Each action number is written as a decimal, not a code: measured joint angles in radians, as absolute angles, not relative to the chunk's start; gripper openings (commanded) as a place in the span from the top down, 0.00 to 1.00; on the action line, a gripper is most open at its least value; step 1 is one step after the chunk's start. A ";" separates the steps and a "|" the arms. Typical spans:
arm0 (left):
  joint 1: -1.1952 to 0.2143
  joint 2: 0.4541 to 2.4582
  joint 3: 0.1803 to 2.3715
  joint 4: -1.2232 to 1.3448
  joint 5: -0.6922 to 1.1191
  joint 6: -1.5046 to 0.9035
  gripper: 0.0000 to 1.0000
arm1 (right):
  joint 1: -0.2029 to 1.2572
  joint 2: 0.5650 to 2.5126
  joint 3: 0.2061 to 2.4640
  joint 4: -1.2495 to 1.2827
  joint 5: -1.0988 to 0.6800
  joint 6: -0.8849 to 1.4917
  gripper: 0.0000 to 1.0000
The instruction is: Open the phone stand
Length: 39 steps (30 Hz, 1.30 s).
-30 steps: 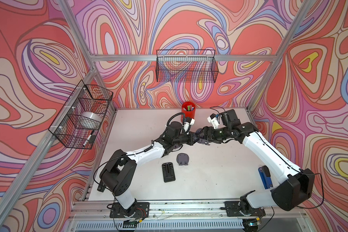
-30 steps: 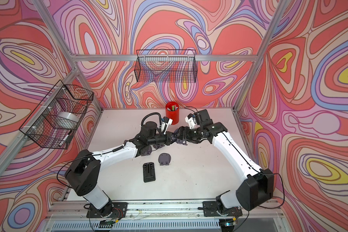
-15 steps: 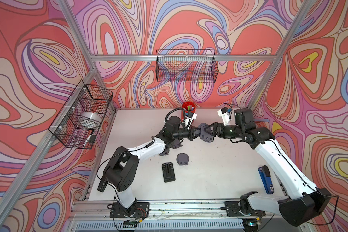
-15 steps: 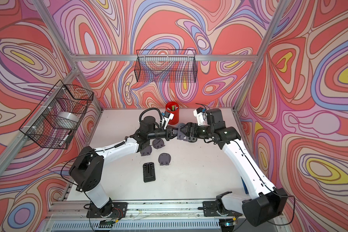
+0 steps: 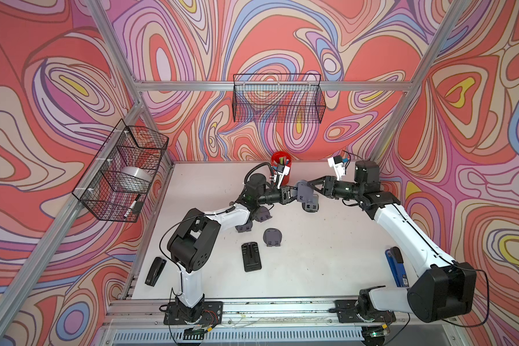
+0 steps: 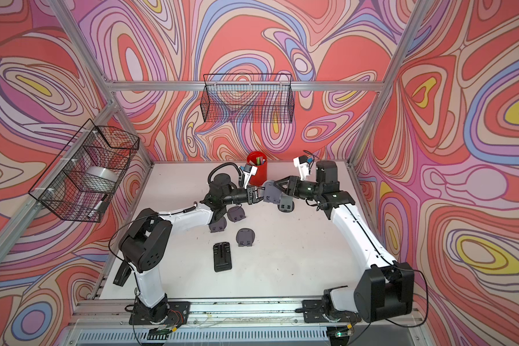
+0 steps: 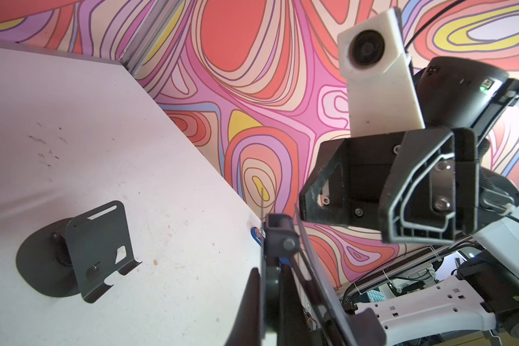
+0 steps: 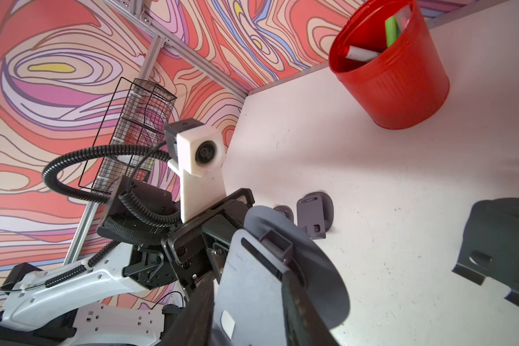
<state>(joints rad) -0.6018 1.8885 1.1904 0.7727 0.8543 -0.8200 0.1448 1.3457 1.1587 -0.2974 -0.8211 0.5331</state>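
Observation:
A grey phone stand [image 5: 303,191] [image 6: 271,194] hangs above the table's back middle, between my two grippers. My left gripper [image 5: 292,193] [image 7: 269,302] is shut on the thin edge of its round base, whose hinge [image 7: 277,230] shows just past the fingertips. From the opposite side my right gripper [image 5: 311,186] [image 8: 249,311] reaches in; its fingers [image 8: 300,305] are still part open around the stand's flat plate [image 8: 249,278]. The round base [image 8: 318,269] stands behind that plate.
Another stand [image 5: 310,206] [image 7: 81,254] sits unfolded just below the held one. Three folded grey stands [image 5: 272,237] and a black one [image 5: 251,256] lie mid-table. A red cup [image 5: 281,167] with pens stands at the back. A blue tool [image 5: 396,266] lies right, a stapler [image 5: 155,271] left.
My left arm lifted the stand a little. My right gripper's fingers narrowed from wide open around the stand's plate. The left stayed shut.

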 measured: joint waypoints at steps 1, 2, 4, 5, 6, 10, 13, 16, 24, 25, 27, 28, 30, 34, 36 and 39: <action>-0.602 1.888 1.190 0.776 0.856 -0.820 1.00 | 0.145 1.346 1.158 -0.291 -0.827 0.533 0.60; -0.602 1.888 1.189 0.779 0.857 -0.820 1.00 | 0.145 1.346 1.158 -0.287 -0.831 0.533 0.60; -0.602 1.887 1.187 0.785 0.857 -0.821 1.00 | 0.143 1.345 1.157 -0.287 -0.835 0.532 0.60; -0.603 1.886 1.184 0.786 0.857 -0.821 1.00 | 0.142 1.344 1.156 -0.287 -0.835 0.530 0.60; -0.602 1.884 1.182 0.786 0.857 -0.820 1.00 | 0.141 1.342 1.153 -0.287 -0.835 0.528 0.60; -0.602 1.869 1.164 0.785 0.857 -0.819 1.00 | 0.129 1.320 1.142 -0.311 -0.835 0.513 0.60; -0.602 1.855 1.161 0.781 0.865 -0.812 1.00 | 0.118 1.300 1.142 -0.335 -0.835 0.493 0.60; -0.602 1.837 1.161 0.780 0.876 -0.799 1.00 | 0.117 1.295 1.145 -0.363 -0.839 0.471 0.60; -0.603 1.826 1.161 0.757 0.899 -0.779 1.00 | 0.117 1.296 1.145 -0.405 -0.882 0.424 0.63; -0.603 1.826 1.161 0.752 0.899 -0.778 1.00 | 0.117 1.296 1.145 -0.405 -0.889 0.422 0.63; -0.603 1.826 1.161 0.744 0.899 -0.778 1.00 | 0.117 1.296 1.145 -0.403 -0.902 0.418 0.65; -0.603 1.826 1.161 0.743 0.899 -0.778 1.00 | 0.117 1.296 1.145 -0.403 -0.907 0.418 0.66; -0.603 1.826 1.161 0.743 0.901 -0.778 1.00 | 0.117 1.296 1.145 -0.398 -0.918 0.418 0.67; -0.603 1.826 1.163 0.744 0.910 -0.778 1.00 | 0.115 1.296 1.143 -0.385 -0.936 0.425 0.70; -0.603 1.825 1.164 0.745 0.915 -0.778 1.00 | 0.111 1.296 1.135 -0.362 -0.950 0.434 0.71; -0.603 1.821 1.165 0.744 0.920 -0.777 1.00 | 0.110 1.296 1.124 -0.329 -0.970 0.441 0.73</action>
<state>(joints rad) -0.6029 1.8210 1.1648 0.7441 0.9203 -0.7773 0.1101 1.2964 1.1244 -0.3286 -0.9699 0.4408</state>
